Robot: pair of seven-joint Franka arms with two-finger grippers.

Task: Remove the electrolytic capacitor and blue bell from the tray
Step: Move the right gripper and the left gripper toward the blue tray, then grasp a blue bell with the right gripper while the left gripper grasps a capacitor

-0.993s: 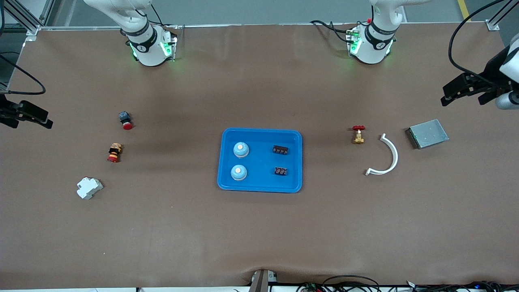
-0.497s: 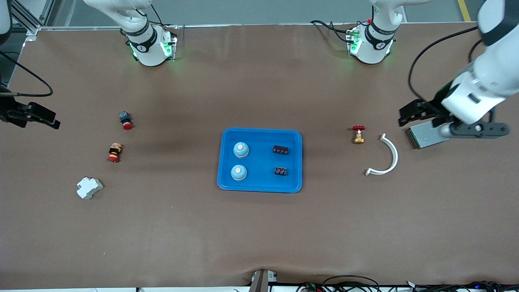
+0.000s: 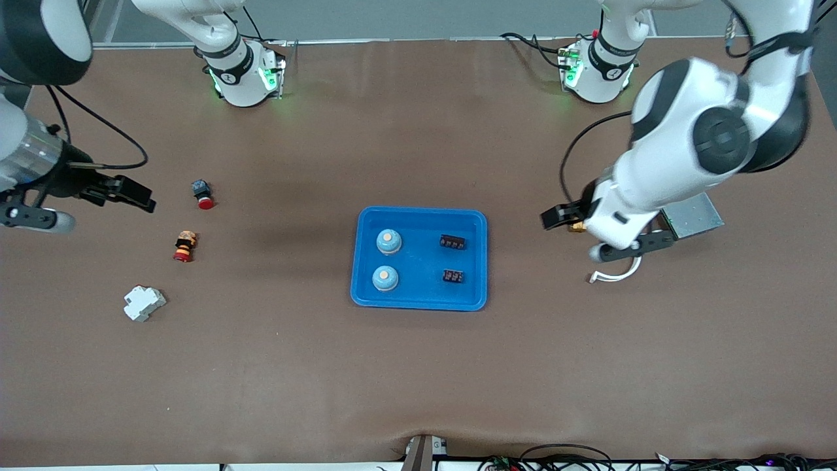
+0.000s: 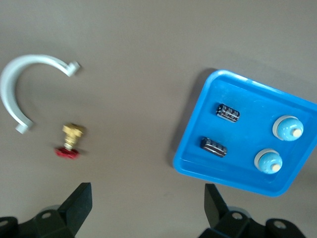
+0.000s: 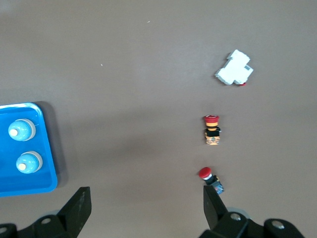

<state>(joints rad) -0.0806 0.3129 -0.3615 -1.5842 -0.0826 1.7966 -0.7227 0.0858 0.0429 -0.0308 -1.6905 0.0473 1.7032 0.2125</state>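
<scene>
A blue tray (image 3: 418, 213) at the table's middle holds two light-blue bells (image 3: 388, 241) (image 3: 385, 279) and two black capacitors (image 3: 452, 242) (image 3: 452, 276). My left gripper (image 3: 554, 218) is open and empty, up over the table between the tray and a red-handled valve. Its wrist view shows the tray (image 4: 190, 158), capacitors (image 4: 228, 112) (image 4: 214, 147) and bells (image 4: 288, 128) (image 4: 268, 161). My right gripper (image 3: 134, 196) is open and empty, over the table toward the right arm's end. Its wrist view shows the tray's edge (image 5: 51, 171) and both bells (image 5: 21, 130) (image 5: 28, 162).
Toward the left arm's end lie a brass valve (image 4: 69, 144), a white curved piece (image 3: 614, 275) and a grey metal box (image 3: 696, 219). Toward the right arm's end lie a red push button (image 3: 203, 194), a striped button (image 3: 184, 246) and a white breaker (image 3: 144, 303).
Both arms have swung in from the table's ends toward the tray; the left gripper has moved much farther, past the metal box to over the valve. The things on the table have not moved.
</scene>
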